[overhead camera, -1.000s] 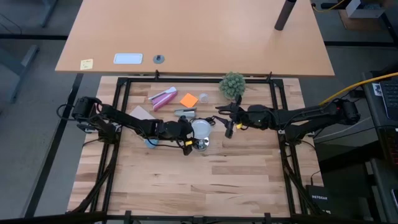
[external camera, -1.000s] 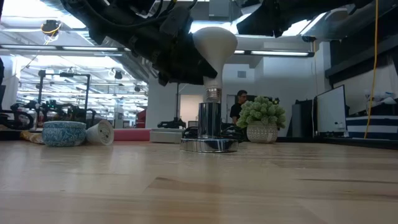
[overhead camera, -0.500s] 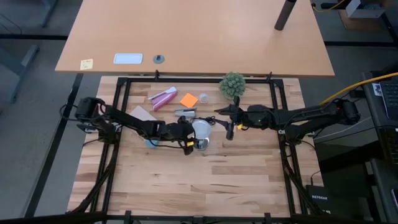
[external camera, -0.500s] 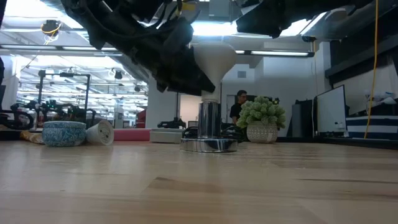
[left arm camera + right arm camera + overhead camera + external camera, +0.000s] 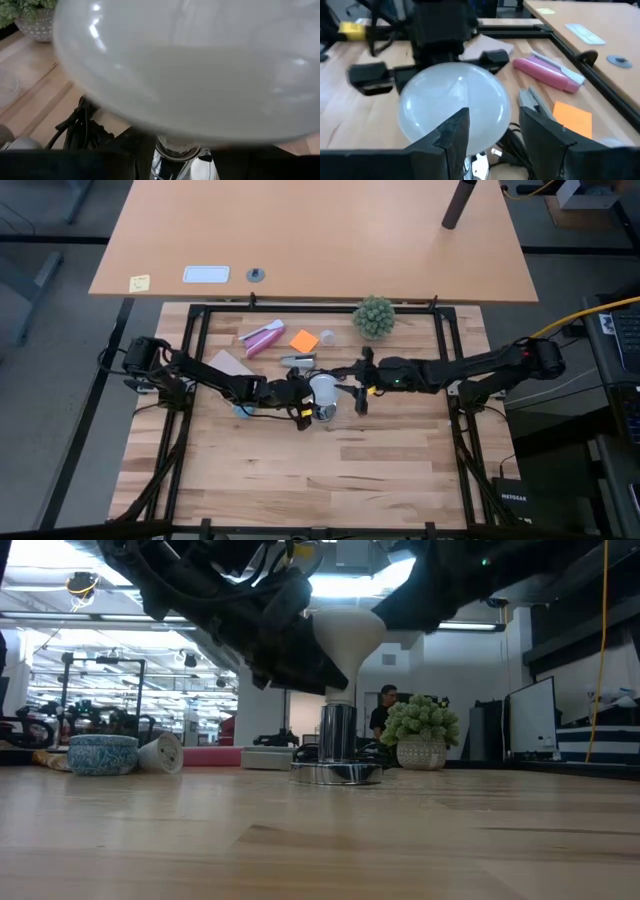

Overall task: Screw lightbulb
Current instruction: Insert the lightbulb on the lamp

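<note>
Lightbulb [image 5: 345,632]: white, dome up, base in neck of metal socket [image 5: 336,745] mid-tabletop [image 5: 380,470]; threaded base mostly hidden.
Left end effector [image 5: 300,392]: clamped on lightbulb; fingers largely masked by arm in low view, cut off in left wrist view.
Right end effector [image 5: 490,132]: fingers apart, just beside lightbulb, empty.
Black cord behind socket, partly hidden.
Plant ball [image 5: 373,315], pink oblong item [image 5: 262,337], orange note [image 5: 303,340]: far side. "NETGEAR" legible on black box.

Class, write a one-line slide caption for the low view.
Left tool holds the lightbulb upright on the metal socket.
</note>
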Controlling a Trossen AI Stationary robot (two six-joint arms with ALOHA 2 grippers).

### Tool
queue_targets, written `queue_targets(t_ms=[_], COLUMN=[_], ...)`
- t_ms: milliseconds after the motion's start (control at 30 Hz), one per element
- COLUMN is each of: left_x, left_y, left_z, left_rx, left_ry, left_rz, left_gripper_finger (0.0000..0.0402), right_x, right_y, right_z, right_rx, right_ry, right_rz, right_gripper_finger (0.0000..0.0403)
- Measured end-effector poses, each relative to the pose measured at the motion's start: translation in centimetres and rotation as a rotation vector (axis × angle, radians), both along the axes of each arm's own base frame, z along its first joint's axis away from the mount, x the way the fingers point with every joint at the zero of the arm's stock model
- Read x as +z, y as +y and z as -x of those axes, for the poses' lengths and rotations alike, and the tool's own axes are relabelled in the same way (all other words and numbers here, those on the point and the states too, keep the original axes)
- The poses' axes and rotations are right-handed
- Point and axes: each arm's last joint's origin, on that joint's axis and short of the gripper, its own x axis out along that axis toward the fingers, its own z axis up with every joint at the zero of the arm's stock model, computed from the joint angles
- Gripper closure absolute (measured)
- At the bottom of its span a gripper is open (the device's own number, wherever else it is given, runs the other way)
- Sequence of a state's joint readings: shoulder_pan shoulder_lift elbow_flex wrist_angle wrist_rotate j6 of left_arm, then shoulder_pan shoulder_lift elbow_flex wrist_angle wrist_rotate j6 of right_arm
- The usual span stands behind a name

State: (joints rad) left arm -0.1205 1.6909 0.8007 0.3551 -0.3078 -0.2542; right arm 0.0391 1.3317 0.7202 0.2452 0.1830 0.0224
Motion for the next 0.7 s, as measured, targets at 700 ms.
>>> queue_targets(t_ms=[700], left_x=[0.6], left_y=[-0.16], left_z=[0.38], left_rx=[-0.013], left_ry=[-0.003], left_rz=[0.02], left_gripper_finger=[0.0247], right_x=[-0.48], right_y=[0.16], right_z=[-0.69], right_rx=[0.033], right_ry=[-0.018], right_rz=[-0.041], right_gripper_finger=[0.0224])
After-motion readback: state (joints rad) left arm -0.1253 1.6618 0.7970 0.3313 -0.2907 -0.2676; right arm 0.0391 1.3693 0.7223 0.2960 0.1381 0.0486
